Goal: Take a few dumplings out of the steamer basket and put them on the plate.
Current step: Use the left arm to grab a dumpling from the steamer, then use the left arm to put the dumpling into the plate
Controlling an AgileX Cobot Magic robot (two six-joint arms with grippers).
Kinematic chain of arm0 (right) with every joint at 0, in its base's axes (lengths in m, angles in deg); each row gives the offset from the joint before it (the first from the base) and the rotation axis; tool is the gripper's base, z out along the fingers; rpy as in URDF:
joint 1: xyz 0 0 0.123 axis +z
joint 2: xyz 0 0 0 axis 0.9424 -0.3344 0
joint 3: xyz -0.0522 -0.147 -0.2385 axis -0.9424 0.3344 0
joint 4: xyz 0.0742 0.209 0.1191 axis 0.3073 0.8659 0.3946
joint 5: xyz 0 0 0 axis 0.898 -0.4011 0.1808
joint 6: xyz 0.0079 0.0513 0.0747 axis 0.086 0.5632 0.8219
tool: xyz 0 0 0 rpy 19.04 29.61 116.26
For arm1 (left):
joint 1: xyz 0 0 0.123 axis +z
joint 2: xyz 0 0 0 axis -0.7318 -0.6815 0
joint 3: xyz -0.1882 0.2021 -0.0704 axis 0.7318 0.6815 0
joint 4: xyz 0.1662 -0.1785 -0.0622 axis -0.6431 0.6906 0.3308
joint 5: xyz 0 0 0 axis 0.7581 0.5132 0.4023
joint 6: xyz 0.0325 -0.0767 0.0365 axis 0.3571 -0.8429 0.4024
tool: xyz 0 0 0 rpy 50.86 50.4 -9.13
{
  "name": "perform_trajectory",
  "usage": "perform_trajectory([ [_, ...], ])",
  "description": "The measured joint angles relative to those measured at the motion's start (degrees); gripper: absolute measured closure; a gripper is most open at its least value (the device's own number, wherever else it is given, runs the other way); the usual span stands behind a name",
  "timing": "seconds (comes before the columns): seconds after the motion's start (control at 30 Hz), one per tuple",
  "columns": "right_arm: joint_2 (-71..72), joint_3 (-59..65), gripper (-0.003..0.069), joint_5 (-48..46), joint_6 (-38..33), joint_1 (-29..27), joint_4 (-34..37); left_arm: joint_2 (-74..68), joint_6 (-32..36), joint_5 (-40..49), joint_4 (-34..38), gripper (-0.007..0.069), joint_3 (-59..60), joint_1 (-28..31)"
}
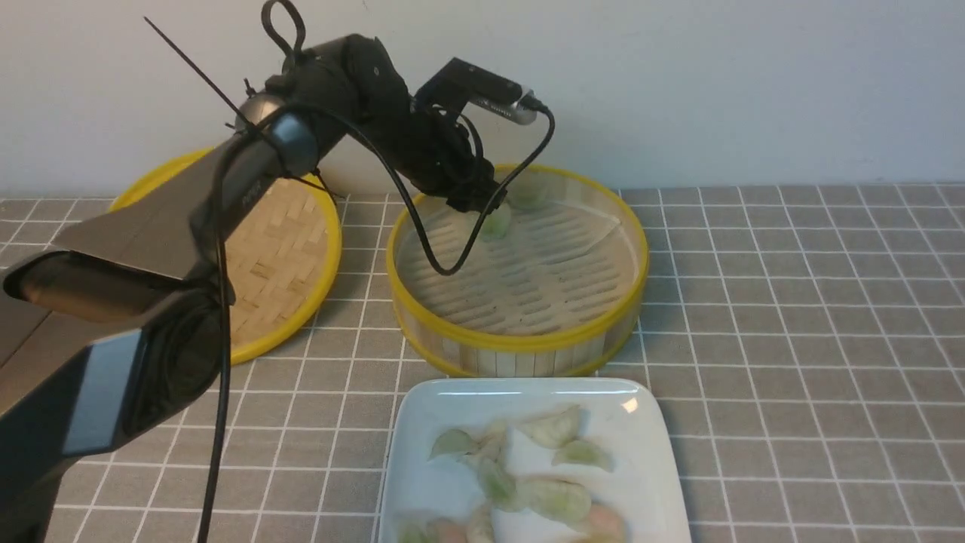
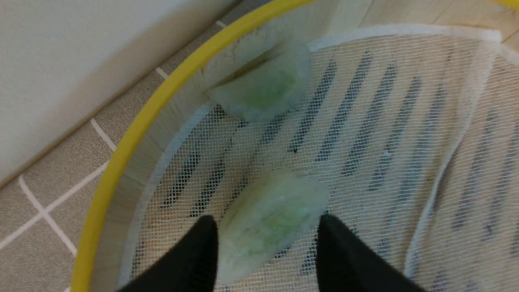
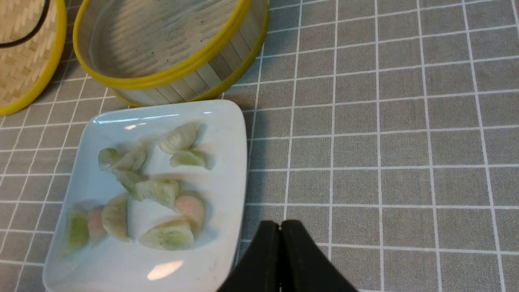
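Dumplings (image 2: 267, 223): two in the steamer basket (image 1: 520, 343), roughly ten on the plate (image 1: 422, 422).

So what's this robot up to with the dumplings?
It's shifting them out of the steamer basket. The left gripper is down inside it, open, straddling one dumpling; another dumpling lies by the basket's wall. Several dumplings already lie on the plate. The right gripper is shut and empty, near the plate's edge.

Near edge of plate (image 1: 642, 466), perhaps dumplings (image 1: 559, 501), off-frame.
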Motion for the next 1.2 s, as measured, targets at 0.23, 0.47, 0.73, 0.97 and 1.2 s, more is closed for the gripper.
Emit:
perform_trajectory([
  [0.23,0.0,0.0,0.0673,-0.3,0.0,0.0,0.0,-2.2,1.3,-3.1,0.1,0.0132,0.0,0.0],
  [0.47,0.0,0.0,0.0673,-0.3,0.0,0.0,0.0,-3.9,2.6,-4.1,0.3,0.0242,0.0,0.0],
  [0.73,0.0,0.0,0.0673,-0.3,-0.8,0.0,-0.1,-3.9,2.7,-2.6,0.1,0.0398,-0.1,-0.6],
  [0.97,0.0,-0.1,0.0673,-0.7,-2.2,0.0,-0.2,-0.3,2.0,5.0,-0.3,0.0398,0.0,-1.1],
  [1.2,0.0,-0.1,0.0673,-0.9,-2.2,0.0,-0.1,11.8,-1.5,18.5,-1.1,0.0398,0.0,-1.1],
])
